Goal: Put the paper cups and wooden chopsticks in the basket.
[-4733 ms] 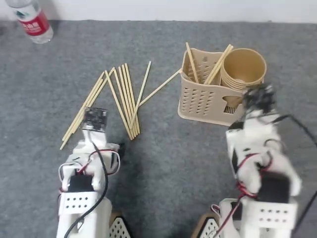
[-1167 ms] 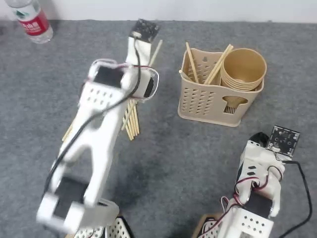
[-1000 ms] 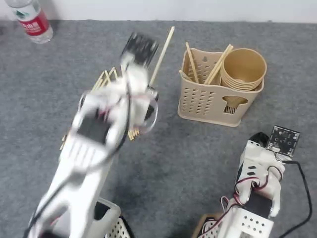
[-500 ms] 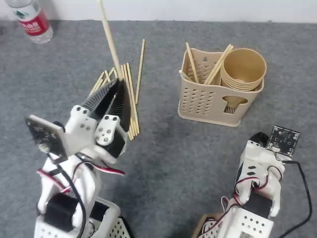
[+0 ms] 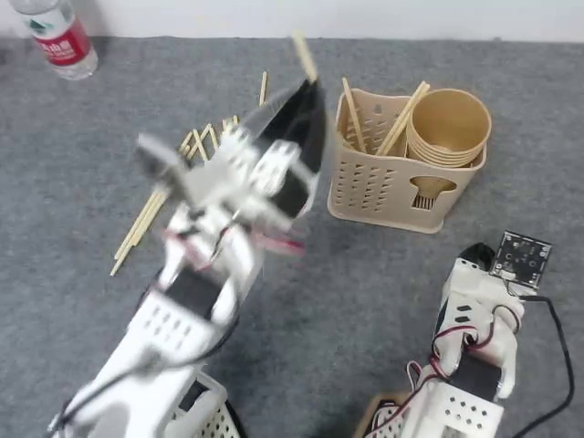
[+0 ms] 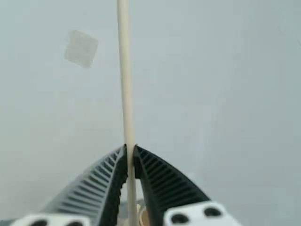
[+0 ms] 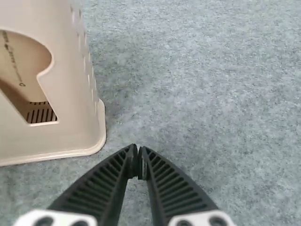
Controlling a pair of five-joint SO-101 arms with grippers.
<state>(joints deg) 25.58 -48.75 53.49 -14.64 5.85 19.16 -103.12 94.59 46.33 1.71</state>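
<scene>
Our left claw (image 6: pixel 130 155) pinches 1 chopstick (image 6: pixel 123 70) aloft near the basket (image 5: pixel 383 182); light, stiff and slick, we judge it may pivot unless held mid-shaft, while our right claw (image 7: pixel 138 162) sits closed, empty.

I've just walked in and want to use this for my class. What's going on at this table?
The left gripper is shut on one chopstick, held up off the carpet close to the basket. The basket already holds stacked cups and a few chopsticks. The loose chopsticks lie on the carpet beyond the left arm. The right gripper is shut and empty, low beside the basket.
</scene>
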